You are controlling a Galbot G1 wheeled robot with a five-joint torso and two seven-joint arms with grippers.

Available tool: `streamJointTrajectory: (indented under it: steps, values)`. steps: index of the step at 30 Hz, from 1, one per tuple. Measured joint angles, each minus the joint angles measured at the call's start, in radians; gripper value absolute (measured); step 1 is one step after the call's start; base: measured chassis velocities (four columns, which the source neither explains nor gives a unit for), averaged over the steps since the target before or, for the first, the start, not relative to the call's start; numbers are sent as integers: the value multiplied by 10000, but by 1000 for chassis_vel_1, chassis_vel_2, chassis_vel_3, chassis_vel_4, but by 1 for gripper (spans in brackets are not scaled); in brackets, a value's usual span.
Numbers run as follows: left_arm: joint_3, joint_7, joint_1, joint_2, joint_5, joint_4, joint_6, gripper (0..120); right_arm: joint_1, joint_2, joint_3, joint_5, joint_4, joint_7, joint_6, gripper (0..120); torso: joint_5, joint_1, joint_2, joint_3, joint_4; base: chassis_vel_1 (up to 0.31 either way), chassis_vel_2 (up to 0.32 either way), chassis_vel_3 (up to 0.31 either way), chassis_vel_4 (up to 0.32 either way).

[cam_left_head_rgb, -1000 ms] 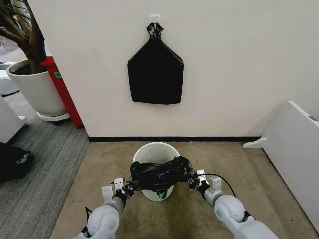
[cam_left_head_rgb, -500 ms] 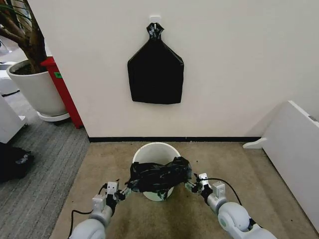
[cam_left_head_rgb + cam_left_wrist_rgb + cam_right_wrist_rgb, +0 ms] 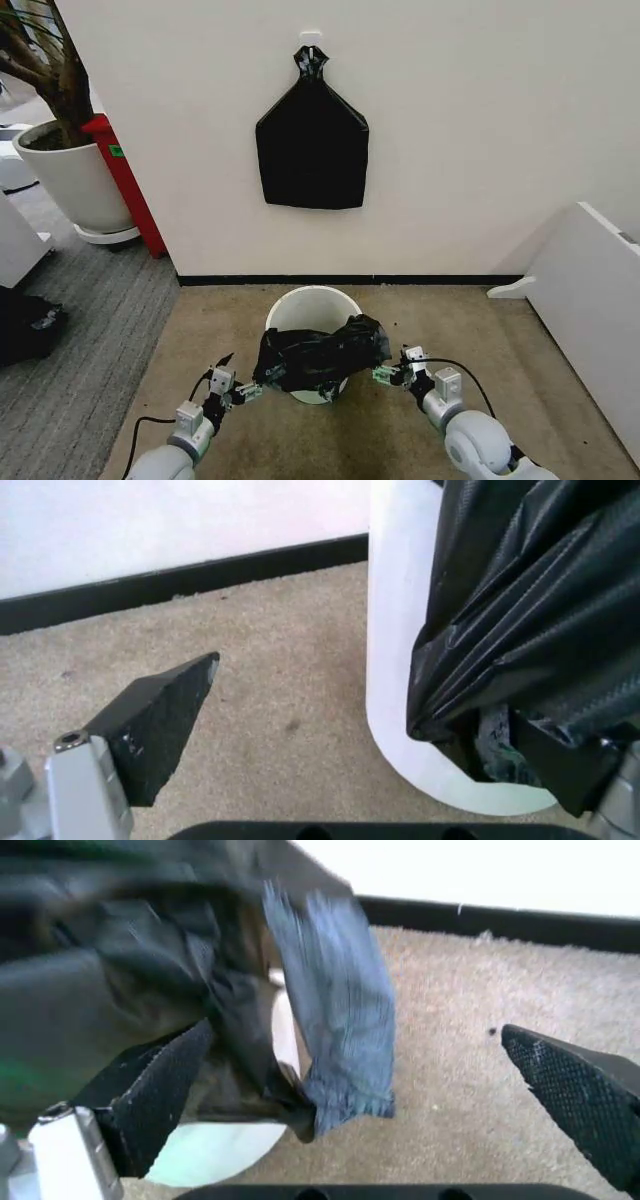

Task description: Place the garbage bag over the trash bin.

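Plastic, thin, glossy and crinkled black, the garbage bag (image 3: 320, 355) now lies draped over the near edge of the small round cream-white plastic trash bin (image 3: 310, 305), just below the middle of the head view. A second ago it was held bunched up between the two grippers; since then both arms have pulled back toward the lower edge of the frame and the bag lies in a bunched heap on the rim.

The left gripper (image 3: 243, 392), at lower left, has its fingers spread wide. In the left wrist view one finger (image 3: 160, 724) stands over bare beige carpet, well apart from the other, which sits just beside a hanging fold of the bag (image 3: 520, 630) against the bin wall (image 3: 400, 630); whether that fold is pinched I cannot tell.

The right gripper (image 3: 390, 374), at lower right, is likewise spread, and its wrist view shows the two dark fingers far apart with bag plastic hanging between them.

Judged from this, the bag has been let go but covers only the near part of the mouth; the far rim is bare.
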Motion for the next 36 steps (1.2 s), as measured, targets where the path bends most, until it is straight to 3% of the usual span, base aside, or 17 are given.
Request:
streamJointTrajectory:
  steps: [9, 12, 17, 21, 24, 26, 30, 36]
  values:
    - [-14, 0, -36, 90, -260, -92, 12, 100, -619, -315, 310, 31, 1306, 446, -51, 100, 2, 0, 0, 0, 0, 0, 0, 0, 0]
    - [-19, -7, -62, 117, -397, -109, 39, 100, -802, -838, 292, 138, 2506, 459, -748, 100, -2, 0, 0, 0, -3, 0, 0, 0, 0]
    - [-24, -8, -114, 186, -486, -39, 51, 100, 259, -1542, -366, 360, 3407, 165, -2009, 100, 0, 0, 0, 1, 0, 0, 0, 0, 0]
    - [-29, -59, -177, 200, -608, -12, 77, 100, 2730, -2059, -1990, 1082, 3683, 151, -4006, 100, 0, 0, 0, 1, 2, 0, 0, 0, 0]
    - [-30, -102, -176, 198, -683, -66, 109, 100, 3782, -2081, -2816, 1179, 3580, 113, -4688, 100, 0, 0, 0, 2, 2, 0, 0, 0, 0]
    - [-32, -140, -175, 192, -719, -111, 135, 100, 5094, -1951, -3944, 1202, 3319, 201, -5334, 100, 1, 0, 0, 2, 3, 0, 0, 0, 0]
    - [-32, -189, -216, 157, -755, -167, 205, 100, 6516, -1708, -5437, 926, 2748, 328, -5523, 100, -1, 0, 0, 2, 3, 0, 0, 0, 0]
    - [-22, -195, -265, 36, -758, -167, 257, 100, 6840, -1510, -6185, 806, 2221, 663, -5509, 100, -1, 0, 0, 2, -1, 0, 0, 0, 0]
